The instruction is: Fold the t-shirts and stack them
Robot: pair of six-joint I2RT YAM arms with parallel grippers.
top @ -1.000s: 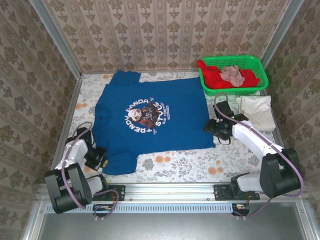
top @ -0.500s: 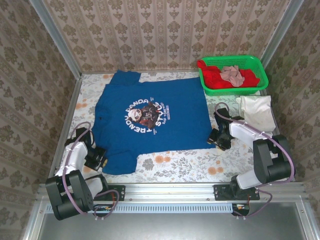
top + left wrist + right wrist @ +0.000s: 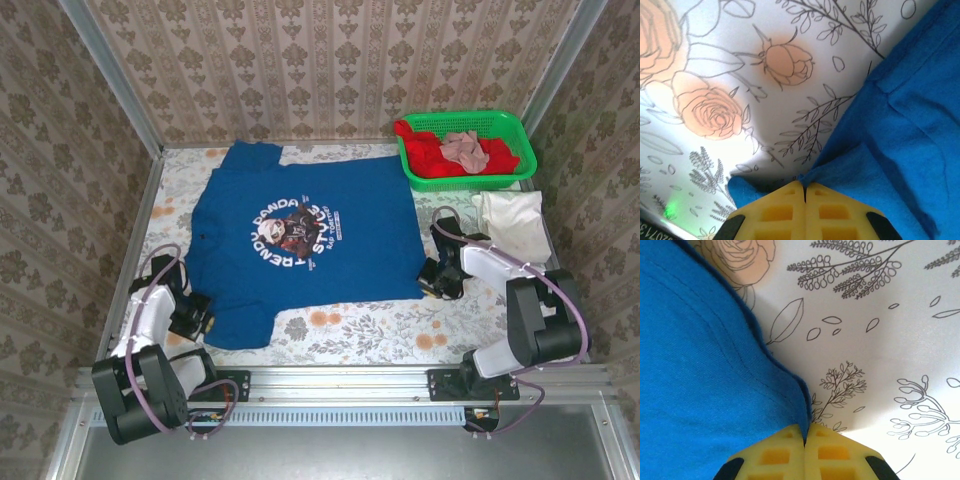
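Left gripper and right gripper are each clamped on a near corner of the blue t-shirt, which is spread flat. Both corners should be raised together and evenly; the cream t-shirt is laid farther right.

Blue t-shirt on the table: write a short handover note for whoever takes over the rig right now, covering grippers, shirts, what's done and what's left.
Left gripper: shut, pinching the blue t-shirt at its near-left corner, by the sleeve.
Right gripper: shut on the near-right hem corner.
Shirts: the blue t-shirt lies spread flat, print up, unfolded. The cream t-shirt sits at the table's right edge, in front of the green basket, apparently folded.
Done: both near corners gripped.
Left: fold the blue one, then stack the two.
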